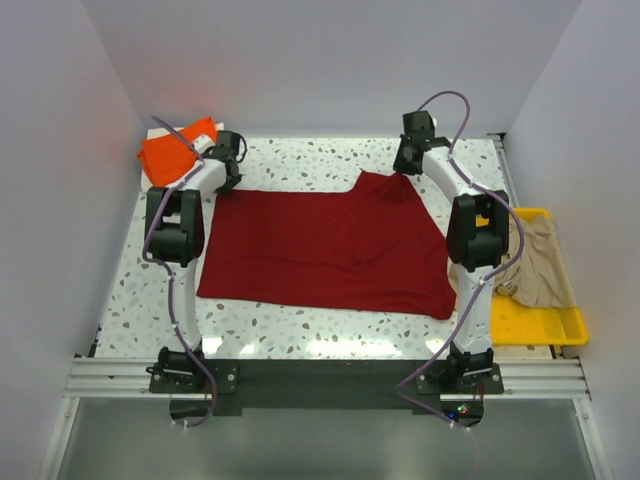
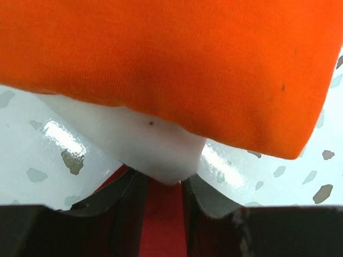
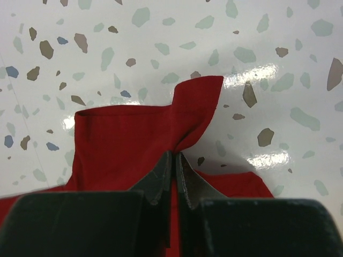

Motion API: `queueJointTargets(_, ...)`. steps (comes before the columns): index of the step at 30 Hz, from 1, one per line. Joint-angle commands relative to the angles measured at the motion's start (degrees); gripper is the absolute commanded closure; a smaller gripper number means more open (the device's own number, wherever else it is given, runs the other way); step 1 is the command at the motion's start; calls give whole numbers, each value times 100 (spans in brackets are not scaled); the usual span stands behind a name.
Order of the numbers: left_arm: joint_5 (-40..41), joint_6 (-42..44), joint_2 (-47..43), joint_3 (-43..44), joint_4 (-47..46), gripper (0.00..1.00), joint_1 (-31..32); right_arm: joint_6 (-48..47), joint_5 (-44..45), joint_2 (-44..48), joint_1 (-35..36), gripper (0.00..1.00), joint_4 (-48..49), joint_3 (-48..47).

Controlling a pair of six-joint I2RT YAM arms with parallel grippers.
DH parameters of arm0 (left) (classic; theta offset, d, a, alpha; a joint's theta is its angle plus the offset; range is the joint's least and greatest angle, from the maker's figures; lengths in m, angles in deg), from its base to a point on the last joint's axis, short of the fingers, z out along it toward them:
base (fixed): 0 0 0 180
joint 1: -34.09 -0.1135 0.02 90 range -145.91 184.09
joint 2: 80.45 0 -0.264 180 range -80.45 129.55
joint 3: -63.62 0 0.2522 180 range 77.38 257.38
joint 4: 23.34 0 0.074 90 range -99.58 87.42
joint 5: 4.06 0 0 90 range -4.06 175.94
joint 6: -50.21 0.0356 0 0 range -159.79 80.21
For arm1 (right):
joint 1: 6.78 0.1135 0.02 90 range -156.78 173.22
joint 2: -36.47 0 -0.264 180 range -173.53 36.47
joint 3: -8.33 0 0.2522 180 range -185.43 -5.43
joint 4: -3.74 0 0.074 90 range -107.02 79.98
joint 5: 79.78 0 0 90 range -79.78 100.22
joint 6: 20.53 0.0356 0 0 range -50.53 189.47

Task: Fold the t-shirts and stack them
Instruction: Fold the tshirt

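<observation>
The dark red t-shirt [image 1: 330, 245] lies spread out across the middle of the table. My right gripper [image 1: 408, 160] is at its far right corner, shut on a pinch of the red cloth [image 3: 193, 101] that stands up from the tabletop [image 3: 174, 154]. My left gripper [image 1: 232, 162] is over the shirt's far left corner. Its jaws stand apart, with red cloth showing in the gap [image 2: 162, 179]. Just beyond its tips lies the folded orange t-shirt [image 2: 171, 64] on top of a whitish t-shirt [image 2: 139, 144]. A beige-tan t-shirt [image 1: 540, 265] lies crumpled at the right.
The yellow tray [image 1: 535, 325] holding the beige shirt sits off the table's right edge. The orange and whitish pile [image 1: 175, 150] occupies the far left corner. White walls close in the speckled table [image 1: 300, 165] at the back and both sides.
</observation>
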Motion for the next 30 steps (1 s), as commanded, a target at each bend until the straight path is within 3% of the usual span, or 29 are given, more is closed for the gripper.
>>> queueJointTargets(1, 213, -97, 173, 296, 303, 64, 17, 40, -37, 11, -51, 98, 222, 62)
queueJointTargets(9, 222, -1, 218, 331, 365, 81, 61, 102, -116, 54, -95, 98, 258, 202)
queueJointTargets(13, 213, 184, 86, 331, 242, 99, 61, 137, -186, 55, -121, 98, 284, 202)
queueJointTargets(30, 29, 404, -609, 182, -40, 100, 70, 163, -222, 529, -235, 98, 346, 430)
